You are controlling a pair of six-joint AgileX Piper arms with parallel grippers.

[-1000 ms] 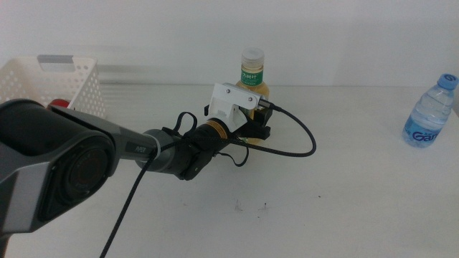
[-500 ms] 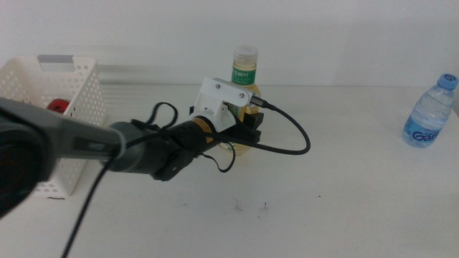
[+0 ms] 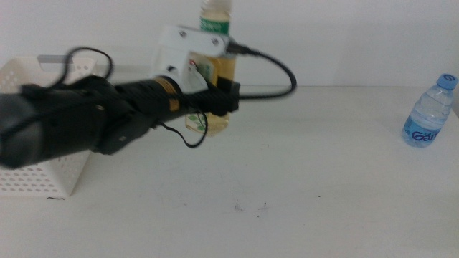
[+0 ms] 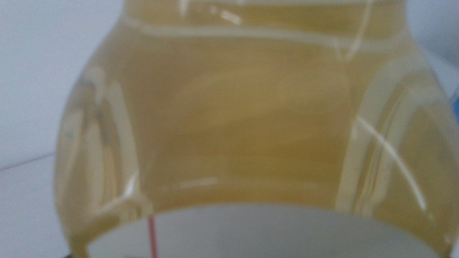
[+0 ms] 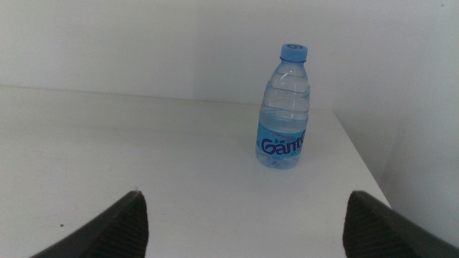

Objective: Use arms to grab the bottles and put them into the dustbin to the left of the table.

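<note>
Tea bottle up off the table, bin not reached yet.

The left gripper (image 3: pixel 215 100) has its jaws clamped on the one yellow tea bottle (image 3: pixel 213 72), held in the air between the white basket (image 3: pixel 43 172) at the left and mid-table; I'd judge dropping it in comes next. One water bottle (image 3: pixel 429 111) stands far right, untouched, in front of the waiting right gripper (image 5: pixel 244 222), jaws apart. No can is visible from here, so I count two bottles and one basket.

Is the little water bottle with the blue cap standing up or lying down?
Standing up. The water bottle rests on its base on the table, blue cap on top, with nothing touching it.
</note>
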